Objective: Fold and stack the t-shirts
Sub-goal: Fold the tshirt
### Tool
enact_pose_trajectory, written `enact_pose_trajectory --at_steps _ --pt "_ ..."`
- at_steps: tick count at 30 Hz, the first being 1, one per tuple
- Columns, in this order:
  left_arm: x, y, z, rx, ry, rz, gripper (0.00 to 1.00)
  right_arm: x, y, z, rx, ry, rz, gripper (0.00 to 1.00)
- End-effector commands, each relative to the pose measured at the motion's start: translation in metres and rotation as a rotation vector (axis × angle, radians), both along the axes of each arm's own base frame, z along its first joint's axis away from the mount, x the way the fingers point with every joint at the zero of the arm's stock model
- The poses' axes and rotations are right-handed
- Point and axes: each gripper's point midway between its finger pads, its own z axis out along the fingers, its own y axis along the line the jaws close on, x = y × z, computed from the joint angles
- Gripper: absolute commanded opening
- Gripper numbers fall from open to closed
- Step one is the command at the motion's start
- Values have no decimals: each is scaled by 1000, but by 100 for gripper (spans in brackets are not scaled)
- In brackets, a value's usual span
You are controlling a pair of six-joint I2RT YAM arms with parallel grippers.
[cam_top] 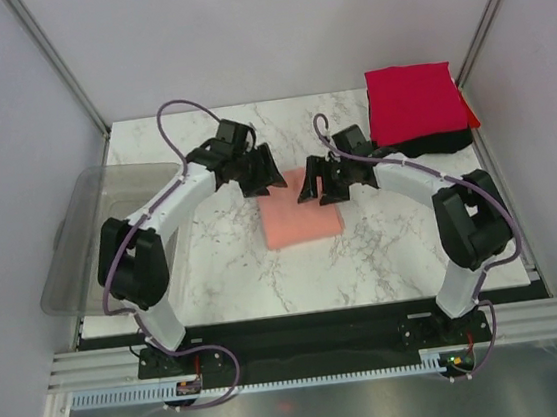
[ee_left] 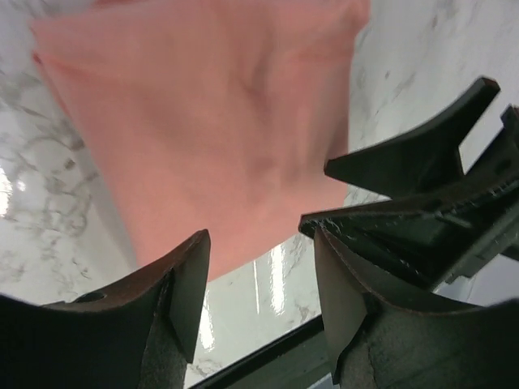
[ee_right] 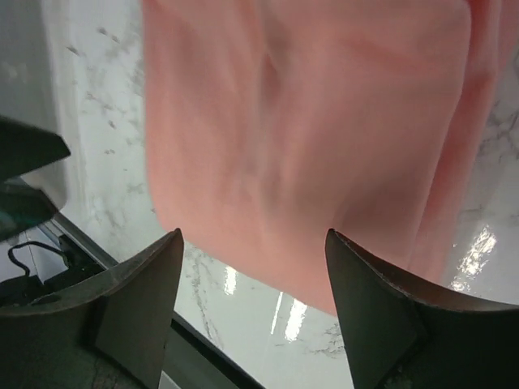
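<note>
A folded salmon-pink t-shirt [cam_top: 301, 218] lies flat on the marble table near the middle. Both grippers hover just above its far edge. My left gripper [cam_top: 263, 175] is at its far left corner, and my right gripper [cam_top: 317, 186] is at its far right corner. Each stands open with nothing between its fingers. In the left wrist view the pink t-shirt [ee_left: 219, 121] spreads beyond the open left gripper [ee_left: 259, 243], and the right gripper [ee_left: 422, 186] shows at the side. The right wrist view shows the same pink cloth [ee_right: 308, 121] past the open right gripper [ee_right: 253, 243]. A folded red t-shirt [cam_top: 414, 100] rests on a black t-shirt [cam_top: 437, 141] at the back right.
A grey see-through plastic tub [cam_top: 90, 235] hangs off the table's left edge beside the left arm. White walls with metal posts close in the back and sides. A black rail runs along the table's near edge.
</note>
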Motion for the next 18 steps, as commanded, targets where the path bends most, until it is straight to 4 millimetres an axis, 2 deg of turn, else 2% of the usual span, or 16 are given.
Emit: enact_pose_trajectory --at_steps 1,2,3,4,5,6,7,9,12,14,15,17,18 --pt "-28 -26 -52 -37 118 -44 61 -21 4 -44 63 93 29 78" --pt "-30 -26 -64 -18 132 -38 60 -23 -3 -60 41 117 13 78" --pt "-30 -23 -77 6 144 -28 59 -34 -11 -78 16 156 5 77" --pt "-30 -19 -103 44 189 -23 59 -37 -15 -89 1 164 -3 77" --pt "-28 -13 -114 59 208 -18 58 -42 -19 -103 -21 193 -18 76" --pt "-27 -10 -124 74 225 -22 56 -60 -24 -119 -28 246 -24 74" --pt "-25 -7 -136 88 245 -20 56 -63 -21 -123 0 238 -24 73" --pt "-19 2 -141 113 243 -15 55 -85 -23 -131 16 285 -37 73" --pt "-13 9 -125 142 205 -15 54 -92 -22 -119 7 254 -38 73" --pt "-5 9 -95 139 140 -16 54 -96 -20 -100 -3 233 -26 73" --pt "-8 16 -86 173 129 -15 54 -87 -15 -84 -1 193 -17 75" --pt "-1 19 -46 174 46 -7 55 -84 -15 -58 -23 159 -10 75" --pt "2 24 -35 196 18 0 55 -67 -9 -33 -6 95 -2 76"
